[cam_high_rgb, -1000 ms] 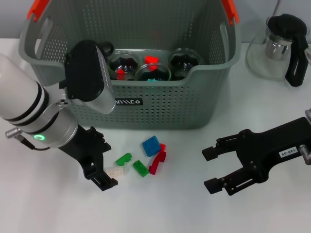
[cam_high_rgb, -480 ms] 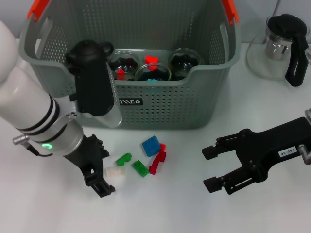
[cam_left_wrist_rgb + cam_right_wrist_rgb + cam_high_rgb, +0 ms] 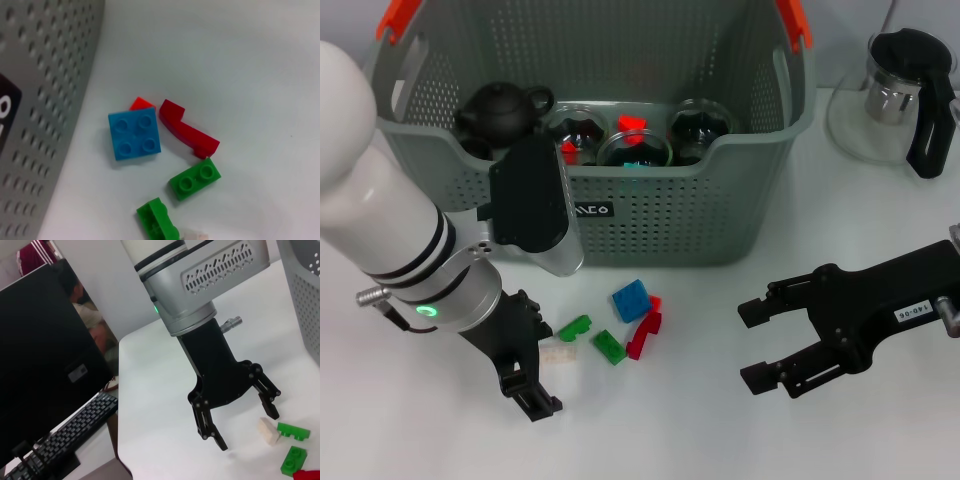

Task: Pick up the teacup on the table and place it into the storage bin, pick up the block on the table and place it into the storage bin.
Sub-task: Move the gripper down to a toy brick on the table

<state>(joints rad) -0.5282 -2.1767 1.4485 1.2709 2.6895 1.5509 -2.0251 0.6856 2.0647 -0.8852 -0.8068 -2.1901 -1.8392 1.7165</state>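
Note:
The grey-green storage bin (image 3: pixel 650 215) stands at the back of the table, with three glass teacups (image 3: pixel 635 147) and a dark teapot (image 3: pixel 500 105) inside it. In front of it lie loose blocks: blue (image 3: pixel 631 299), two red (image 3: pixel 645 334), two green (image 3: pixel 575 327) and a cream one (image 3: pixel 557 352). My left gripper (image 3: pixel 541 366) hangs open low over the table, its fingers just left of the cream block (image 3: pixel 269 431). The left wrist view looks down on the blue block (image 3: pixel 135 135) and red blocks (image 3: pixel 189 132). My right gripper (image 3: pixel 768 345) stands open to the right, holding nothing.
A glass teapot with a black handle (image 3: pixel 910 95) stands at the back right. The bin's perforated wall (image 3: pixel 45 100) is close behind the blocks. The right wrist view shows a monitor (image 3: pixel 45 355) and keyboard (image 3: pixel 60 435) beyond the table's left edge.
My left arm has swung down and toward the front, uncovering the teapot in the bin. Its gripper has shifted slightly forward beside the cream block. The right arm has not moved.

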